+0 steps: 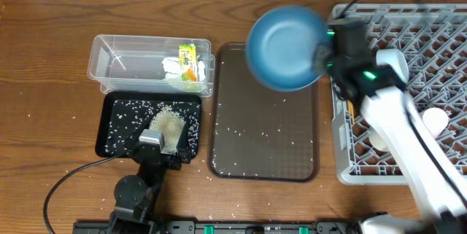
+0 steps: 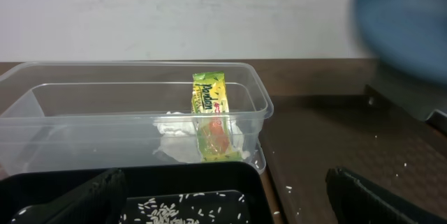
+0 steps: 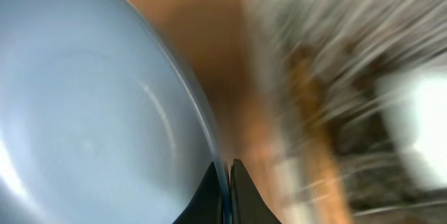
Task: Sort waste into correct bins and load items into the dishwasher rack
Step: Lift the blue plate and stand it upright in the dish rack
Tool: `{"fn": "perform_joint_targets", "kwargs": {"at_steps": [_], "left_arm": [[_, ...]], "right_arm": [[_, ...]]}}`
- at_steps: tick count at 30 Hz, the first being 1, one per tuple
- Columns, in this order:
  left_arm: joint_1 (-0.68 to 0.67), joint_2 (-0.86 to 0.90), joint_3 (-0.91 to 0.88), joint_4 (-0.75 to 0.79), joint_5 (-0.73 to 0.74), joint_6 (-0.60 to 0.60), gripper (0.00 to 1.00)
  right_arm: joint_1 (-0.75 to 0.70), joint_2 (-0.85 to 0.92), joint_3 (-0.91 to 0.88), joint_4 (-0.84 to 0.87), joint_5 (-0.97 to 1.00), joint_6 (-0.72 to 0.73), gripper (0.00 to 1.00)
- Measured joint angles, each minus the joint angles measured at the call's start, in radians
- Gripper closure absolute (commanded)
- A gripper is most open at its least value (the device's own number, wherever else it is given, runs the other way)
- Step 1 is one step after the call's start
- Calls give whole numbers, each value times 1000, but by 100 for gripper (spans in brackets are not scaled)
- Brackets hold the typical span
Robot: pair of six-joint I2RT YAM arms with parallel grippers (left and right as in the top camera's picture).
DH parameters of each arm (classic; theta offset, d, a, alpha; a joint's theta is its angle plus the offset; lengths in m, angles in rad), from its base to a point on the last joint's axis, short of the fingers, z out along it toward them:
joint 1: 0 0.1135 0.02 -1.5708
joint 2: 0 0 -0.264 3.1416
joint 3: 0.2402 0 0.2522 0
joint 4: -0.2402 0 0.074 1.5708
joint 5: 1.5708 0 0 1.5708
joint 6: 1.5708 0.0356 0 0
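My right gripper (image 1: 321,53) is shut on the rim of the round blue plate (image 1: 286,47) and holds it in the air over the brown serving tray's far right corner, beside the grey dishwasher rack (image 1: 430,30). In the right wrist view the fingers (image 3: 225,172) pinch the plate (image 3: 91,112) edge. The clear tub (image 1: 117,63) holds white tissue (image 1: 174,70) and the snack wrapper (image 1: 190,60). The black tray (image 1: 117,128) holds loose rice (image 1: 169,123). My left gripper (image 2: 223,203) is open over the black tray's near edge. White cups (image 1: 435,121) sit in the rack.
The brown serving tray (image 1: 264,125) lies between the bins and the rack, with scattered rice grains on it. More grains lie on the wooden table around the black tray. A cable runs from the left arm at the front left.
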Motion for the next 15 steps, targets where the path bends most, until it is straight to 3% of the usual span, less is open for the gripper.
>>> {"fn": "perform_joint_targets", "kwargs": {"at_steps": [7,15], "left_arm": [[0,0,0,0,0,0,7],[0,0,0,0,0,0,6]], "right_arm": [[-99,-150,6,116,658,-216,99],[-325,-84,3,336,901,-543,99]]}}
